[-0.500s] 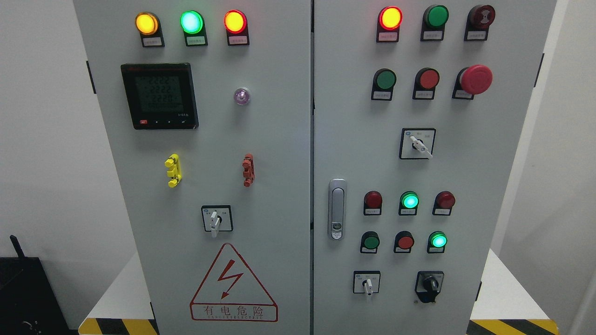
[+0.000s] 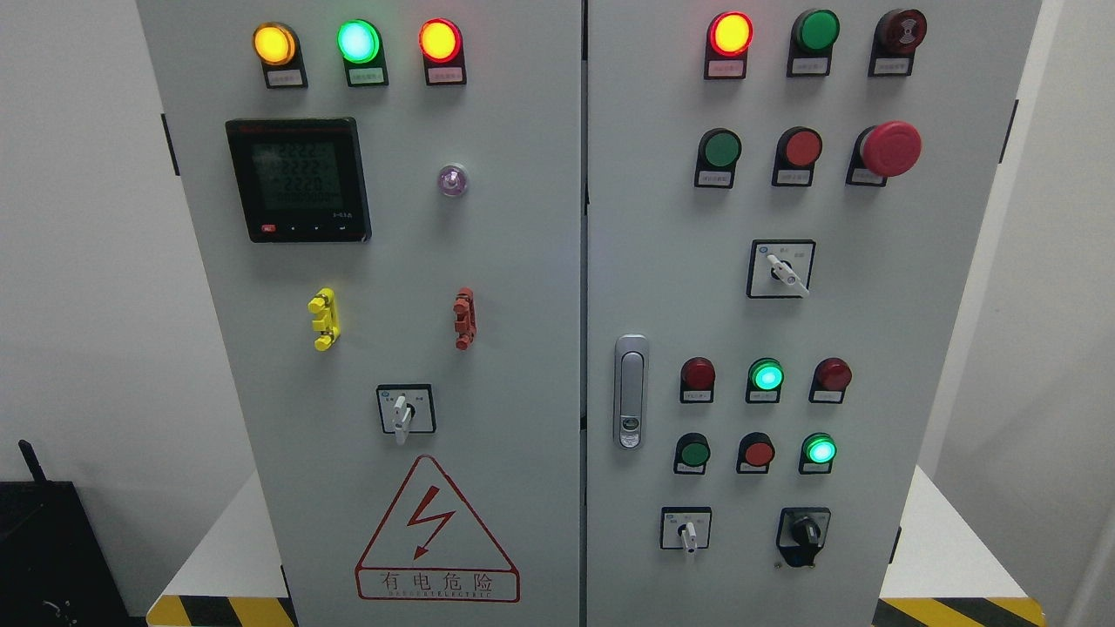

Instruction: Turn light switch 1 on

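Observation:
A grey two-door control cabinet (image 2: 523, 261) fills the head view. Its right door carries a row of three small push buttons: dark green (image 2: 694, 453), red (image 2: 759, 453) and a lit green one (image 2: 820, 450). Above them sit three indicator lamps: dark red (image 2: 699, 374), lit green (image 2: 766, 376) and dark red (image 2: 834, 374). I cannot read the labels, so which control is light switch 1 is unclear. Neither of my hands shows in the view.
The right door also has a red mushroom stop button (image 2: 892, 148), rotary selectors (image 2: 781, 269) (image 2: 687, 529), a black knob (image 2: 804, 529) and a door latch (image 2: 631, 392). The left door holds a digital meter (image 2: 299, 179), a selector (image 2: 404, 411) and lit lamps.

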Tool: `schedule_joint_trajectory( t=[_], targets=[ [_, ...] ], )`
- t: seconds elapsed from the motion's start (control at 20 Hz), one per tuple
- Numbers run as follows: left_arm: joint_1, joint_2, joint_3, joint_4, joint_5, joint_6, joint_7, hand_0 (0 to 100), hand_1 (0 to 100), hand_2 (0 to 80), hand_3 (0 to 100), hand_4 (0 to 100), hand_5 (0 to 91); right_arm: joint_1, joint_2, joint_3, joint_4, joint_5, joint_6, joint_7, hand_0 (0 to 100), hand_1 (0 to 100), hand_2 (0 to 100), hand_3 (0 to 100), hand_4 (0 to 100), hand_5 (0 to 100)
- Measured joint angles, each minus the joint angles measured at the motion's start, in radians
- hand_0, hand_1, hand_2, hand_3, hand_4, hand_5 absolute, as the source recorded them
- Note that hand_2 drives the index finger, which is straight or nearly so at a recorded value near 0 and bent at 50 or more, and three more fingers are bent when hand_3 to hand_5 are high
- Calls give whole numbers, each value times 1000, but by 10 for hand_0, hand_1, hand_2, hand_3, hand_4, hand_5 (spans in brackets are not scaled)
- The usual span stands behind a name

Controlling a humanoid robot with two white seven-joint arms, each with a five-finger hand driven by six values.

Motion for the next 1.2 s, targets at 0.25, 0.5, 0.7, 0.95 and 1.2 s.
schedule_joint_trajectory(
  t=[0.25, 0.5, 0.7, 0.95, 1.2],
  targets=[
    [55, 0, 7, -111, -12, 1, 11, 320, 129, 0, 0, 0, 0, 0, 0, 0, 0, 0, 0, 0, 307, 0, 0, 0, 0, 0],
    [131, 3, 31, -315, -29, -30, 16, 336, 140, 0, 0, 0, 0, 0, 0, 0, 0, 0, 0, 0, 307, 0, 0, 0, 0, 0],
    [182, 17, 46, -529, -35, -52, 12, 351, 157, 0, 0, 0, 0, 0, 0, 0, 0, 0, 0, 0, 307, 0, 0, 0, 0, 0],
    [221, 31, 58, -818, -39, -101, 8, 376, 176, 0, 42, 133, 0, 0, 0, 0, 0, 0, 0, 0, 307, 0, 0, 0, 0, 0],
    [235, 40, 66, -1093, -40, -112, 0, 418, 311, 125, 355, 471, 245, 0, 0, 0, 0, 0, 0, 0, 307, 0, 0, 0, 0, 0]
  ],
)
